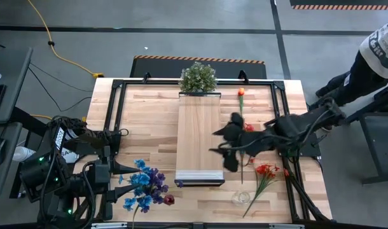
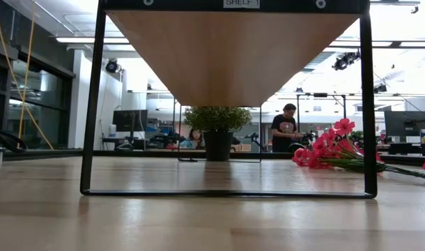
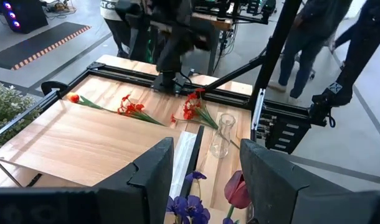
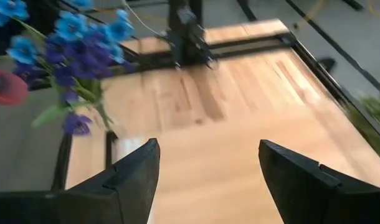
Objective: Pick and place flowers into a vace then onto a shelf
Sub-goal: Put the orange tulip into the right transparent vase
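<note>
The shelf (image 1: 198, 140) top is bare. The plant (image 1: 198, 77) blocks its far end, flowers (image 1: 145, 189) and a vase (image 1: 240, 198) crowd the near corners.

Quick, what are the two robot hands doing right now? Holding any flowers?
Left gripper: open, holding nothing, near the blue flowers.
Right gripper: open, holding nothing, above the shelf.

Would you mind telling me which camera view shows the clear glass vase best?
The left wrist view: the glass vase stands upright on the tabletop in plain sight, near the red flowers. The high view shows it only from above, as a faint clear ring. The low and right wrist views do not show it.
</note>
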